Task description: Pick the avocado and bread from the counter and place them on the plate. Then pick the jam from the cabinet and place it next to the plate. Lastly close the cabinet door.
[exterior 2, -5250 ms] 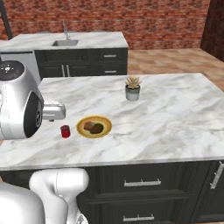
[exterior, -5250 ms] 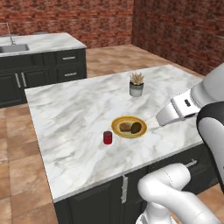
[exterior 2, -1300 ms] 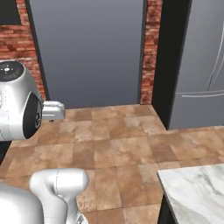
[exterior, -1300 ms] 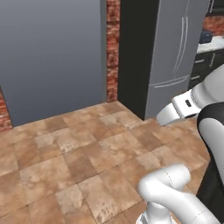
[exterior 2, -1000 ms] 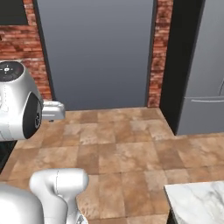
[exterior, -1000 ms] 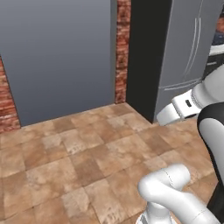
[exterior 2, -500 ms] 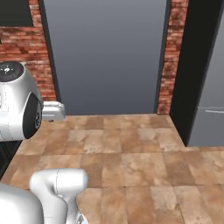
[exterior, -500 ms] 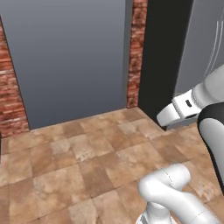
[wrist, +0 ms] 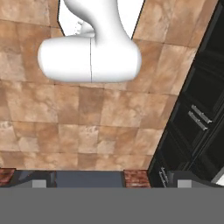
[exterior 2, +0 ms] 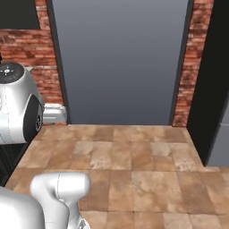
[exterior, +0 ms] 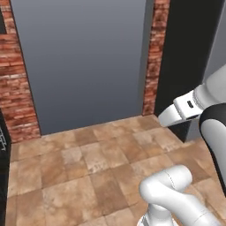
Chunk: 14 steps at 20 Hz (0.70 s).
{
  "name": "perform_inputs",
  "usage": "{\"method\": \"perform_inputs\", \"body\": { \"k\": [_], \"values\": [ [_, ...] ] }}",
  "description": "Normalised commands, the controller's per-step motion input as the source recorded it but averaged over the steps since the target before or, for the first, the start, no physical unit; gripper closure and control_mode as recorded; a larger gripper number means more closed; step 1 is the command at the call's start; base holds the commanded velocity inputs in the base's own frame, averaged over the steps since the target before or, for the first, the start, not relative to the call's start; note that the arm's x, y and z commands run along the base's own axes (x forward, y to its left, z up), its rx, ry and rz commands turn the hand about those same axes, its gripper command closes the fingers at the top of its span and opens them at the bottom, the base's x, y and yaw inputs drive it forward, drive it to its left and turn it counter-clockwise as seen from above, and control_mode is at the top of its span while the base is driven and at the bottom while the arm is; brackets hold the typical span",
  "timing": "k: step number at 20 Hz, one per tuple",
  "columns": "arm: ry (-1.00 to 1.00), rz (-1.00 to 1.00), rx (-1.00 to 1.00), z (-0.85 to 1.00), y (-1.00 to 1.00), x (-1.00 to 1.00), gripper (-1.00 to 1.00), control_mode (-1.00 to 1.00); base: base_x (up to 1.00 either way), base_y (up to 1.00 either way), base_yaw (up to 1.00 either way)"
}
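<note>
Here we face a grey door panel [exterior: 84, 62] between red brick piers [exterior: 155, 53], with tan floor tiles [exterior 2: 134, 161] below; none of the task's things are before us, so which way the cabinet door lies from our fingers we cannot tell. In the hand view, dark drawer fronts [wrist: 192, 118] with silver handles run along one side. Our arm is folded close, hand pointing down at the floor, fingers spread wide and empty.

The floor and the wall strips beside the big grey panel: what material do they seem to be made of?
The floor looks like matt stone or ceramic tile: brown mottled squares with thin dark joints. The wall strips look like rough red brick, in courses with pale mortar lines. The grey panel is smooth and plain, perhaps painted metal; its look leaves that open.
</note>
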Motion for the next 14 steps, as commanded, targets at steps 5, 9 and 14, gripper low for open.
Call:
{"method": "perform_inputs", "body": {
  "k": [5, 9, 14],
  "values": [
    [0.0, 0.0, 0.0, 0.0, 0.0, 0.0, -1.0, 1.0, 0.69, -0.11, 0.21],
    [0.0, 0.0, 0.0, 0.0, 0.0, 0.0, -1.0, 1.0, 0.67, -0.12, 0.21],
    [0.0, 0.0, 0.0, 0.0, 0.0, 0.0, -1.0, 1.0, 0.63, -0.13, 0.22]
  ]
}}
